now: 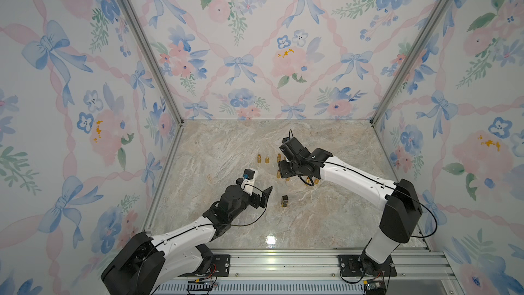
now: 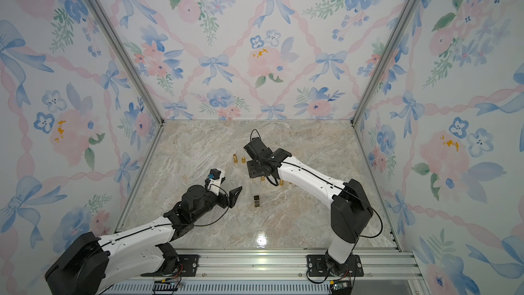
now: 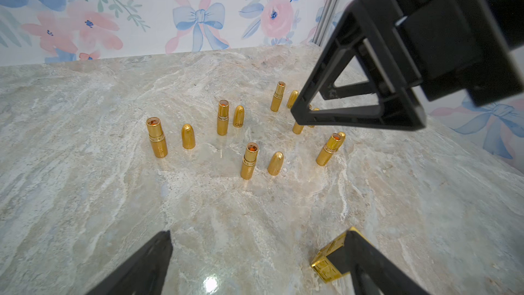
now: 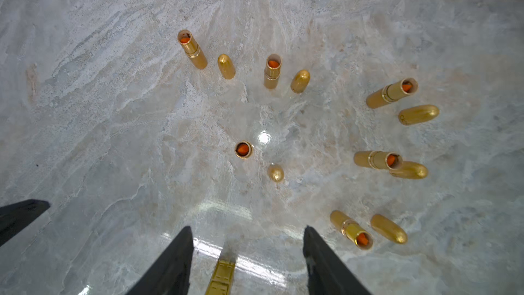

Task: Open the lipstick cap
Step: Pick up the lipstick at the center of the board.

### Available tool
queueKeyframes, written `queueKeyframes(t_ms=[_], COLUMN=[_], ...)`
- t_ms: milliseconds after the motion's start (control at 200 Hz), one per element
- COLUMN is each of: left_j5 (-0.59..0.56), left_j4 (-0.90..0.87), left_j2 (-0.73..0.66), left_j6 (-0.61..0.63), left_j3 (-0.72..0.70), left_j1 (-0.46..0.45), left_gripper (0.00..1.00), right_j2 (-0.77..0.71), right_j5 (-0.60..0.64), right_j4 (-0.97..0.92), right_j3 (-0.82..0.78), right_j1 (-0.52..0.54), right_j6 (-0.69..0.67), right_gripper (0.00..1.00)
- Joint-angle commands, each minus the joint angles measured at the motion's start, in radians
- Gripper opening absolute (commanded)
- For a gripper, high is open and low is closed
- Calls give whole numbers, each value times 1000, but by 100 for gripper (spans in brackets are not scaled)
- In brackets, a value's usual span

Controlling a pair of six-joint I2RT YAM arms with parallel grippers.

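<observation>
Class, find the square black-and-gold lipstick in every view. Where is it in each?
Top views: square lipstick stands alone, apart from the round gold lipsticks.
Left wrist: square lipstick partly hidden by the left gripper.
Right wrist: square lipstick at the frame edge, seen between the fingers of the right gripper.
Shared landmark: the round gold lipsticks with caps beside them.

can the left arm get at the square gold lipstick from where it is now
Probably yes. The left gripper is open and the square gold lipstick stands alone close beside one finger, with only bare marble between. The right gripper hangs farther back over the round gold lipsticks, clear of that path.
</observation>
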Motion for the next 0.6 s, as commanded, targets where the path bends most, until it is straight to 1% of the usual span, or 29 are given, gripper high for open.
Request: queueKeyframes(t_ms=[0,105,235,360,460,595], left_j5=[27,27,22,8,3,-6], left_j4=[-37,-66,-107,-130,-148,-163], left_j2=[-31,-57,-93,-127,-143,-151], left_j6=[-37,-42,-53,-60,-60,-54], left_j3=[-26,-42,-54,-66,-67,-64], left_j1=[-8,-16,-24,-27,-29,-28], left_gripper=[98,98,98,98,98,98], right_j2=[-37,-43,-14,23,49,89], right_j5=[-28,-67,-96,-109,-106,-99], right_j4=[-186,-187,-151,-102,-80,-54], right_j3=[-2,-28,-59,-102,-126,-147], right_j1=[46,82,130,139,146,156], right_j6=[113,177,254,299,314,317], right_gripper=[65,66,67,67,65,60])
